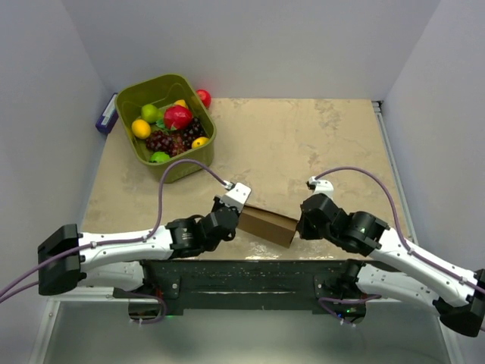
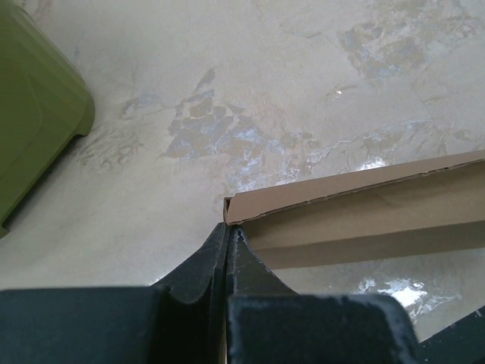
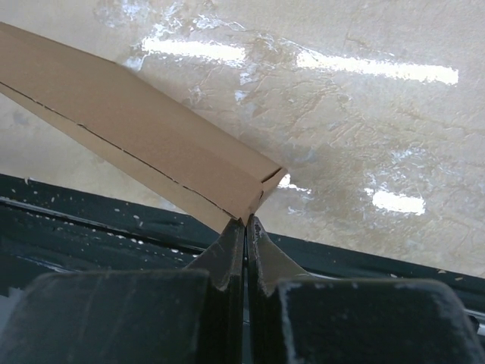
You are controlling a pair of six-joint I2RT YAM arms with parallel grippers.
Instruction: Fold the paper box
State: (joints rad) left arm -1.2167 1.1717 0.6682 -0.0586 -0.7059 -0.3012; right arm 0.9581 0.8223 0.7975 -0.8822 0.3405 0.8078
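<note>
A brown paper box sits partly folded near the table's front edge, between the two arms. My left gripper is shut on the box's left end; in the left wrist view its jaws pinch a cardboard edge of the box. My right gripper is shut on the box's right end; in the right wrist view its jaws pinch the corner of the box. The box is held slightly off the table.
A green basket with several toy fruits stands at the back left; its corner shows in the left wrist view. A red ball lies behind it. The black base frame runs along the near edge.
</note>
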